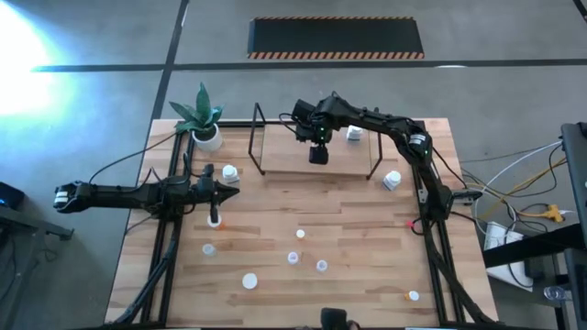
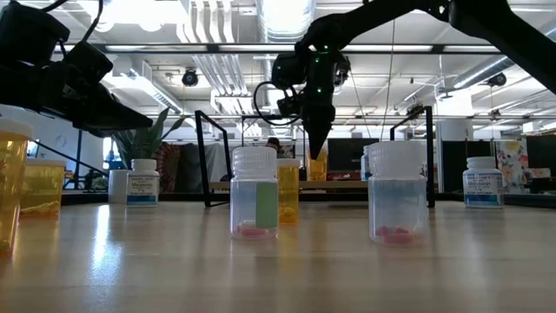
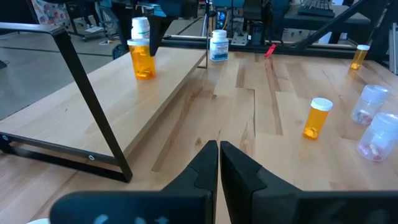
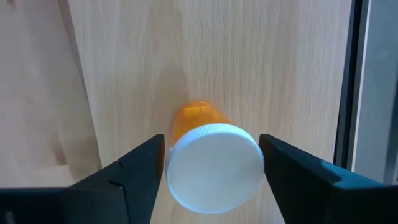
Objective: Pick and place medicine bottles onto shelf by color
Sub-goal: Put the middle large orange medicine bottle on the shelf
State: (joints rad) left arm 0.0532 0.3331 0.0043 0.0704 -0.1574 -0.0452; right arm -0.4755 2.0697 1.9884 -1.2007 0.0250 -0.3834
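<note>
The shelf (image 1: 284,156) is a pale wood board with black wire uprights at the table's far middle. An orange bottle with a white cap (image 4: 214,163) stands on the board; it also shows in the left wrist view (image 3: 142,61) and the low view (image 2: 317,167). My right gripper (image 1: 318,151) points down over it, its fingers at either side of the cap. My left gripper (image 1: 231,190) is shut and empty, hovering over the table's left part beside a white bottle (image 1: 229,172). Other bottles lie scattered on the tabletop. My right gripper has the orange bottle's white cap (image 4: 175,163) between its two open fingers, not yet gripped, one on each side of the rim. The fingers come from above, pointing down. The bottle stands upright with its base (image 3: 143,74) on the shelf board.
A white pot with a green plant (image 1: 206,136) stands at the far left corner. White bottles stand on the shelf's far right (image 1: 354,133) and right of it (image 1: 393,180). An orange bottle (image 1: 214,220) and several clear ones (image 1: 293,258) stand nearer the front.
</note>
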